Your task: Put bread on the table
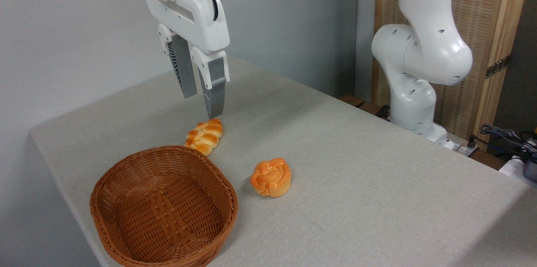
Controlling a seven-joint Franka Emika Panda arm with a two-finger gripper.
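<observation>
The bread (pixel 271 177), a small round knot-shaped bun with a glossy golden-orange crust, lies on the light grey-beige table (pixel 356 166), just right of the basket. My gripper (pixel 203 107) hangs above the table, up and to the left of the bun and well apart from it. Its two grey fingers (pixel 215 95) point down with a wide gap between them and nothing held. The fingertips hover high above the far end of a braided loaf.
An elongated braided loaf (pixel 205 135) lies behind the brown wicker basket (pixel 163 206), which stands near the table's front left edge with nothing in it. The arm's white base (pixel 419 61) rises at the back right. Cables (pixel 507 137) lie at the far right.
</observation>
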